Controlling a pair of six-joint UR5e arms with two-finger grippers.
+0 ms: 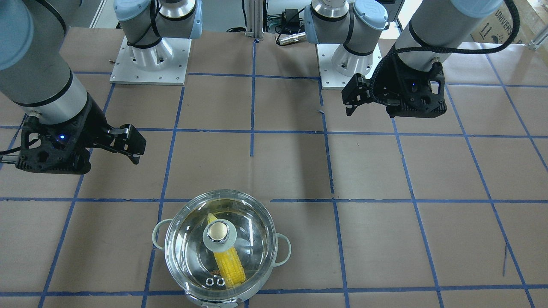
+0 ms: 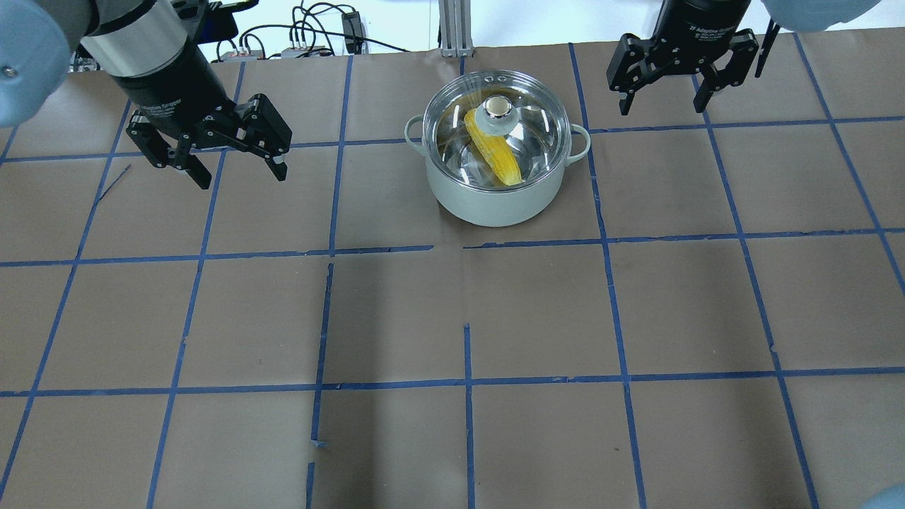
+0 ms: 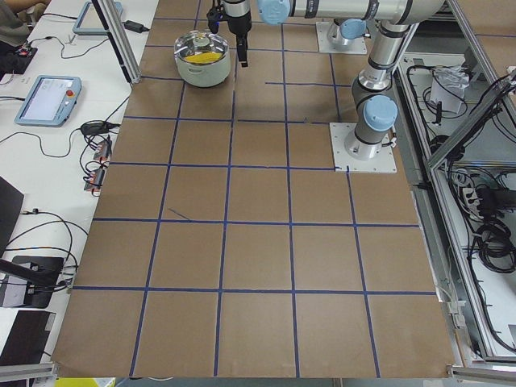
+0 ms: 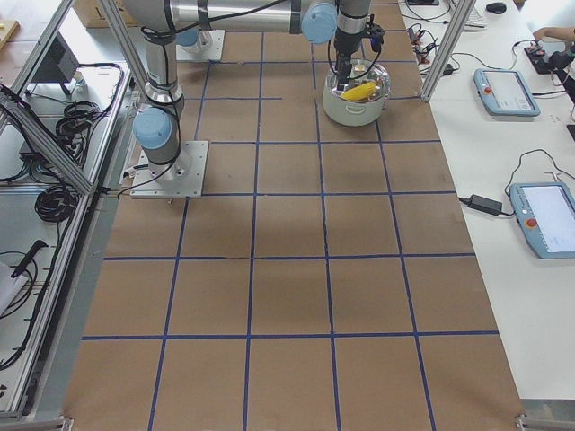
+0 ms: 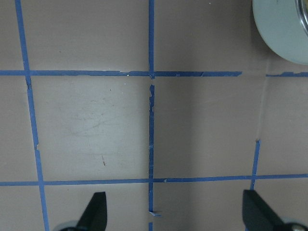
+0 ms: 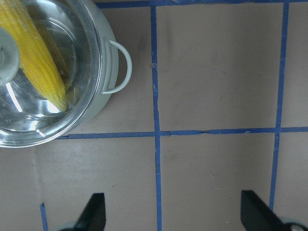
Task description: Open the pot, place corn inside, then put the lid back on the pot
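The pale pot [image 2: 488, 205] stands at the far middle of the table. The glass lid [image 2: 497, 107] sits closed on it, knob upward. The yellow corn [image 2: 500, 161] lies inside and shows through the glass. My left gripper [image 2: 240, 177] is open and empty, hovering well to the pot's left. My right gripper [image 2: 662, 108] is open and empty, hovering to the pot's right. In the front view the pot [image 1: 284, 250], lid [image 1: 218, 231] and corn [image 1: 231, 263] lie between the left gripper [image 1: 349, 100] and the right gripper [image 1: 135, 145]. The right wrist view shows the pot's handle [image 6: 122, 67] and the corn [image 6: 41, 62].
The table is brown paper with a blue tape grid [image 2: 466, 385]. The arm bases [image 1: 150, 60] stand on the robot's side. Tablets and cables [image 4: 508, 90] lie on side benches beyond the table's edge. The left wrist view shows only the pot's wall [image 5: 284, 29] at its corner.
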